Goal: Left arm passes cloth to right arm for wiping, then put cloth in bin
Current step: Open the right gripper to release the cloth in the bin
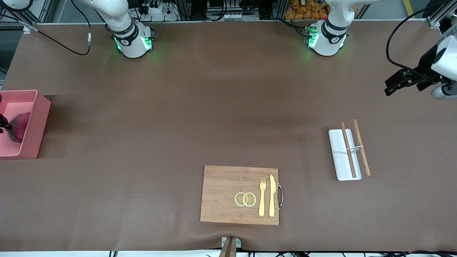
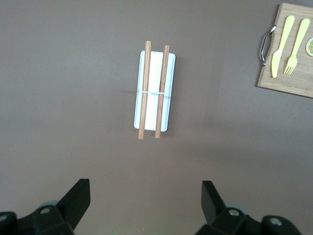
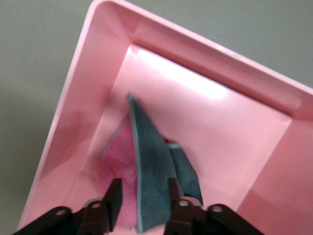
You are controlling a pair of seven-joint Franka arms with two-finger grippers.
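Note:
The pink bin [image 1: 37,123] stands at the right arm's end of the table. My right gripper [image 1: 4,124] hangs over it, and only its tip shows at the edge of the front view. In the right wrist view the cloth [image 3: 151,156] hangs down into the bin [image 3: 73,127], grey face beside magenta face, between the parted fingers of the right gripper [image 3: 143,183]. In the front view the cloth [image 1: 20,126] is a blurred magenta shape inside the bin. My left gripper [image 1: 392,85] waits open and empty above the table at the left arm's end, and it shows wide apart [image 2: 145,188].
A white tray [image 1: 338,157] with two wooden chopsticks [image 1: 348,150] lies near the left gripper. A wooden cutting board [image 1: 221,192] with a yellow fork [image 1: 262,196], a knife [image 1: 272,194] and lemon slices [image 1: 245,199] sits near the front camera's edge.

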